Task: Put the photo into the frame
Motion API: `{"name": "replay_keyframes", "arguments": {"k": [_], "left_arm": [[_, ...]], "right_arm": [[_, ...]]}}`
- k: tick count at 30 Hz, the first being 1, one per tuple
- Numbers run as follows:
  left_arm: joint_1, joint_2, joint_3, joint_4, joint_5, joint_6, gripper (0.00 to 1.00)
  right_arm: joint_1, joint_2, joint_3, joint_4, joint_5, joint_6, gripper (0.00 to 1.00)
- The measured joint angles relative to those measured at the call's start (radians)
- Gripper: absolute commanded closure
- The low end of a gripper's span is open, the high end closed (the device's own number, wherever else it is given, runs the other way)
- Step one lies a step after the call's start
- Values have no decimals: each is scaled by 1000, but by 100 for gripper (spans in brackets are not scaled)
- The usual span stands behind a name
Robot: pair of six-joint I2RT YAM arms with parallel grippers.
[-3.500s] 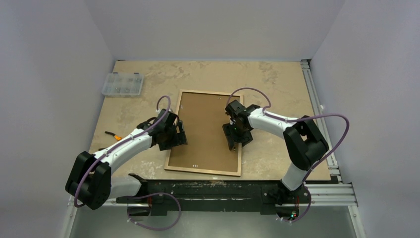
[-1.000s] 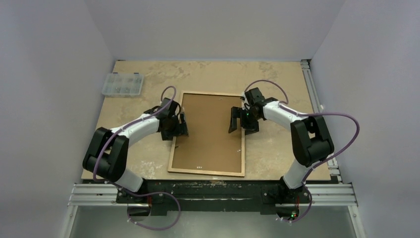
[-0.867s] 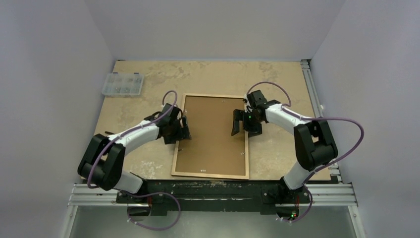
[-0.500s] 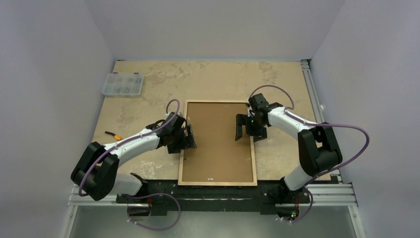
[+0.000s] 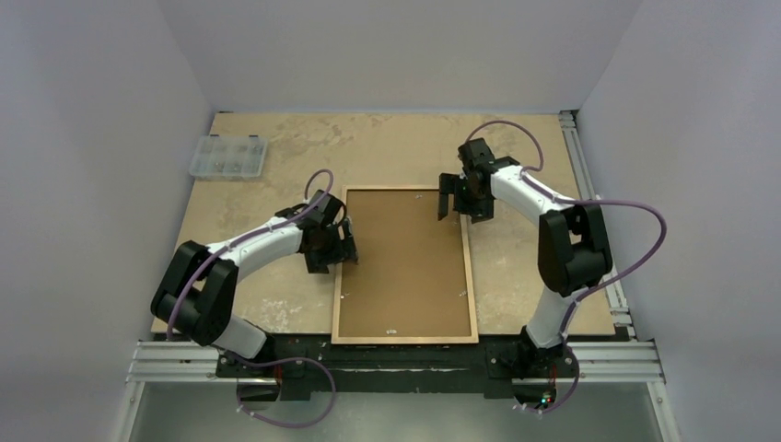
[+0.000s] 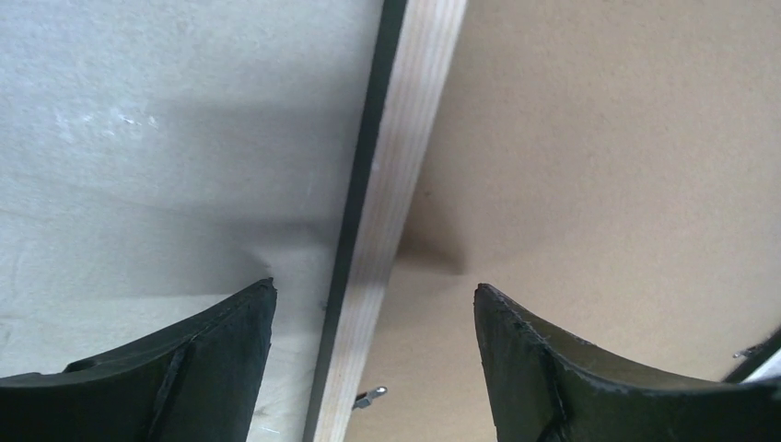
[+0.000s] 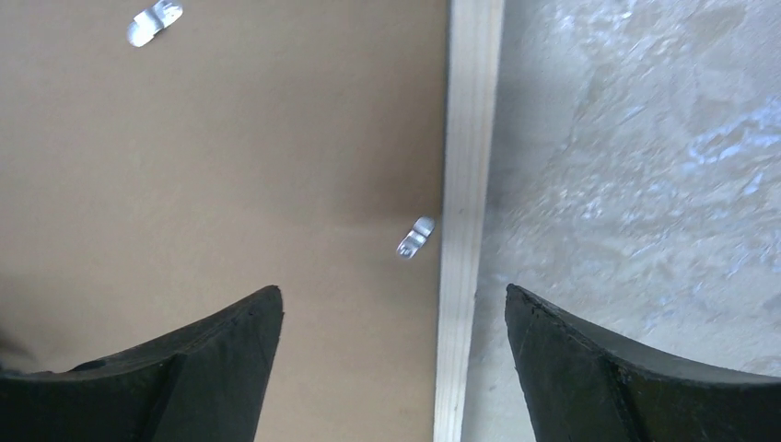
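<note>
The frame lies face down on the table, its light tan wood back up, with a brown backing board inside it. The photo is hidden. My left gripper is open and straddles the frame's left rail; one finger is over the table, the other over the board. My right gripper is open and straddles the right rail near the far right corner. The grippers also show in the left wrist view and the right wrist view. Both hold nothing.
A clear plastic parts box sits at the far left of the table. Small metal tabs sit on the board just inside the frame's rails. An aluminium rail runs along the table's right side. The frame's near end reaches the table's front edge.
The frame has slid right and toward the near edge and now lies square to the table. The right gripper has moved up to the far right corner; the left stays at the left rail.
</note>
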State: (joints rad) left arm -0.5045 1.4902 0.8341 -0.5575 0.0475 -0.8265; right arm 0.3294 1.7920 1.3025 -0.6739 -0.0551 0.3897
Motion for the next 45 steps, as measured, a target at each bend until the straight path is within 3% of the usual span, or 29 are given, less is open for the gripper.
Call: {"name": "replay_keyframes", "arguments": {"k": [7,12,17,20,22,24,26,30,33,37,45], "left_arm": [[18,28,20,-17,-18,27,25],[18,30,22,-19,-18,32,25],[18,30,23,-20,-18,34,25],[18,30,22,-20,-18,34,25],[19,30,22,-20,-18,34,25],[20,29,22,-20,-18,34,24],[22,28,22,-20,-18,34,23],[41,26,22,-18,-15,38,22],[68,22,25,-19,-14,50,21],[102,24,77,-43,-15,71,21],[109,155,311,-68,-43,113,26]], "right_arm": [[-19,119,53,-10,66,-10,29],[-24,140,55,-1,53,-9,48],[-27,142,55,8,46,-11,79],[-44,137,53,8,45,-8,89],[-46,135,51,8,46,-11,100],[-45,134,50,9,46,-13,100],[-45,134,50,9,46,-13,91],[-45,132,48,13,46,-16,43],[-42,128,34,31,38,-14,22],[-40,90,5,38,18,-14,11],[-42,-3,-3,53,-39,-15,10]]}}
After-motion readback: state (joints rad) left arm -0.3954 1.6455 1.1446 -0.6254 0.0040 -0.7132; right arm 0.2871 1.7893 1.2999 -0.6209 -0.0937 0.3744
